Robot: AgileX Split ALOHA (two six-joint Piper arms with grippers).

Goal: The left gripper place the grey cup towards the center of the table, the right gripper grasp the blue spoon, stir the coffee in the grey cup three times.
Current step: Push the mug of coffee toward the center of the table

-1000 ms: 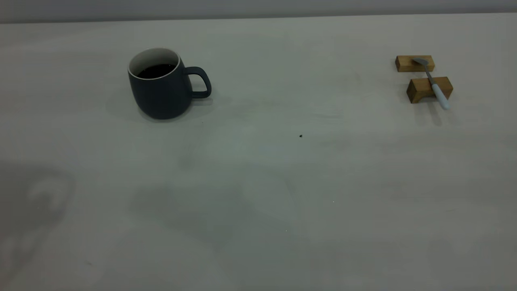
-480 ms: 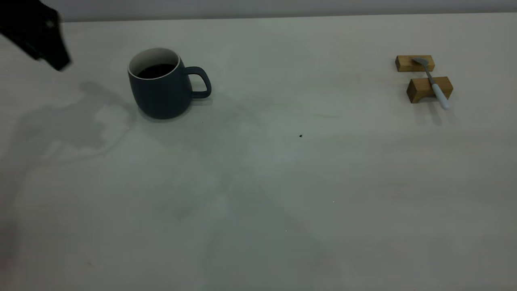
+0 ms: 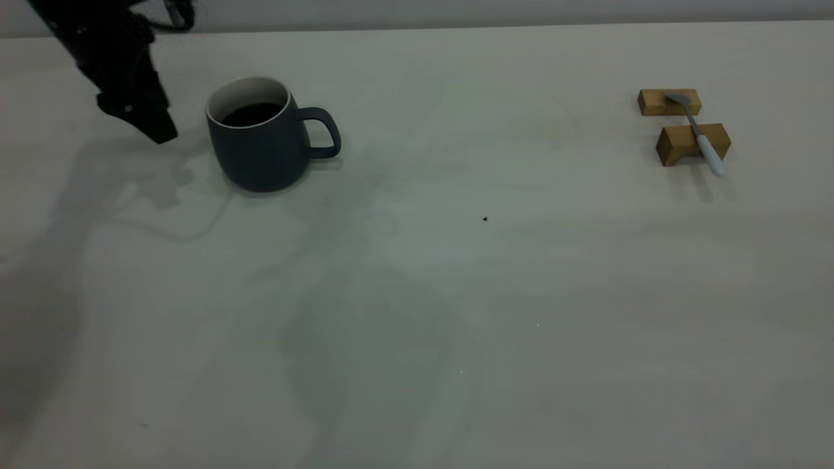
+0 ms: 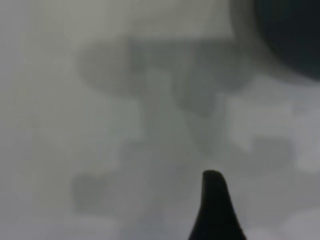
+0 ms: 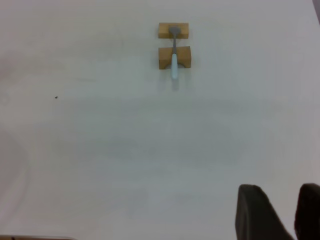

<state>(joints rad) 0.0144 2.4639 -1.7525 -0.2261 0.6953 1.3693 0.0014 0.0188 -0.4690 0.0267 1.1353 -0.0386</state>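
The grey cup [image 3: 260, 140] stands at the table's [image 3: 417, 293] back left, handle turned toward the middle, with dark coffee [image 3: 252, 114] inside. My left gripper [image 3: 158, 132] hovers open just left of the cup, not touching it. In the left wrist view only one of its fingers [image 4: 214, 200] shows, with the cup's dark wall [image 4: 295, 35] ahead. The blue spoon [image 3: 700, 137] lies across two wooden blocks at the back right. It also appears far ahead in the right wrist view as the spoon [image 5: 174, 60]. My right gripper [image 5: 280, 192] is part open and empty, and is out of the exterior view.
The two wooden blocks [image 3: 670, 102] [image 3: 684, 144] under the spoon sit close together at the back right. A tiny dark speck [image 3: 485, 219] marks the tabletop near the middle. The arm's shadows fall across the left and front of the table.
The left arm came in from the upper left and has dropped down and rightward until it is beside the cup. Cup, spoon and blocks have not moved.
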